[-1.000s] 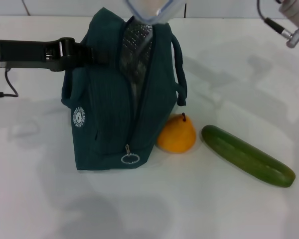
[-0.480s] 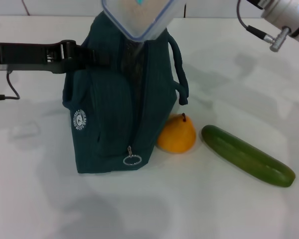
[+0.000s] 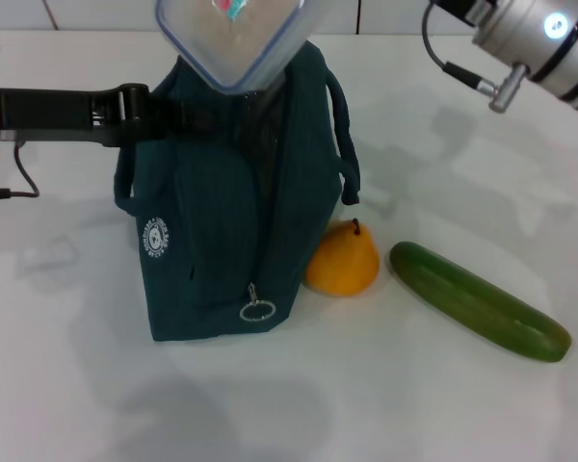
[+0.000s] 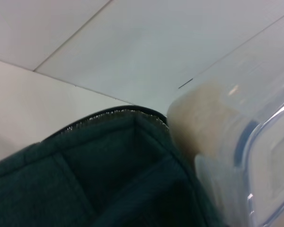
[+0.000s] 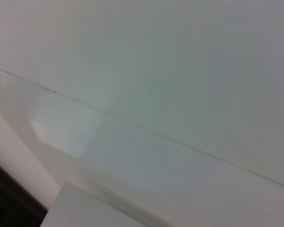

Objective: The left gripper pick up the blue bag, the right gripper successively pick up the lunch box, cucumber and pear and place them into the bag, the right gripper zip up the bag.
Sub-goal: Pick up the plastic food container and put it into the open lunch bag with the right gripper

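The blue bag point(image 3: 222, 221) stands upright on the white table. My left gripper point(image 3: 173, 108) reaches in from the left and is shut on its upper edge. The clear lunch box point(image 3: 231, 38) with its blue-rimmed lid hangs tilted right above the bag's open top; in the left wrist view the lunch box point(image 4: 236, 156) sits close beside the bag's foil-edged rim point(image 4: 118, 112). The right gripper's silver cuff point(image 3: 530, 34) shows at the upper right, and the rest of it is cut off by the top edge. The pear point(image 3: 342, 258) leans against the bag's right side, and the cucumber point(image 3: 477, 300) lies to its right.
A thin black cable point(image 3: 19, 178) trails from the left arm onto the table. The bag's ring zipper pull point(image 3: 256, 310) hangs low on its front. The right wrist view shows only pale wall and table surface.
The lunch box has come down and leftward over the bag's opening. The right arm has swung further into view from the upper right. The left gripper still holds the bag.
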`<state>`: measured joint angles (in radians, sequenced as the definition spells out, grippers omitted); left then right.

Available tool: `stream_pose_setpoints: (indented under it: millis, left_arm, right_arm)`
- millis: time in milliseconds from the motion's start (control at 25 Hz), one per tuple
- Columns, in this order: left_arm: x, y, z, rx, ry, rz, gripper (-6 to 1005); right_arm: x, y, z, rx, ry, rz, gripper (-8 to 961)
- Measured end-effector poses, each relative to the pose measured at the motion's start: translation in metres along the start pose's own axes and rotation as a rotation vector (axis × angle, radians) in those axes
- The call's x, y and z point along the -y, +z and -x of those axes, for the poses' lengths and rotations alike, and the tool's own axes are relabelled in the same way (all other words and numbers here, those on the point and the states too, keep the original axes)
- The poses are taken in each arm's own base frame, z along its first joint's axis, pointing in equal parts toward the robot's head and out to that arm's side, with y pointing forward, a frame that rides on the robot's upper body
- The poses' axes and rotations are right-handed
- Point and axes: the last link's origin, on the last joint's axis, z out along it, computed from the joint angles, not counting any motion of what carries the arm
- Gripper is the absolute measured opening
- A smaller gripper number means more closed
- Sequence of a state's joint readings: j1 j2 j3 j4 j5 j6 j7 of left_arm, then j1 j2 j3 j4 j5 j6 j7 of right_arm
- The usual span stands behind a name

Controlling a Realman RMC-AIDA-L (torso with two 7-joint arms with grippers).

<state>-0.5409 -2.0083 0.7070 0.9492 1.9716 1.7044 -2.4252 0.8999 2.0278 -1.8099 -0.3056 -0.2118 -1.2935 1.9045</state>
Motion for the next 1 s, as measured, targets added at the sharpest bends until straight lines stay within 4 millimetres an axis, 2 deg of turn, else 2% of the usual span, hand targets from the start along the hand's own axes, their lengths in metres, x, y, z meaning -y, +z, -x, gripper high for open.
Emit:
stream_pose_setpoints:
  millis: [440,1000]
  left_arm:
    - [0.000,-0.005,-0.001,-0.048,0.017,0.019,67]
    - [0.002,-0.009,-0.003,-0.079,0.019,0.013,68]
  right_arm:
    - [0.024,-0.025,-0.017,-0.019,0.013,-0.125,144]
    - [0.030,-0.029,-0.023,-0.041,-0.006,-0.162,149]
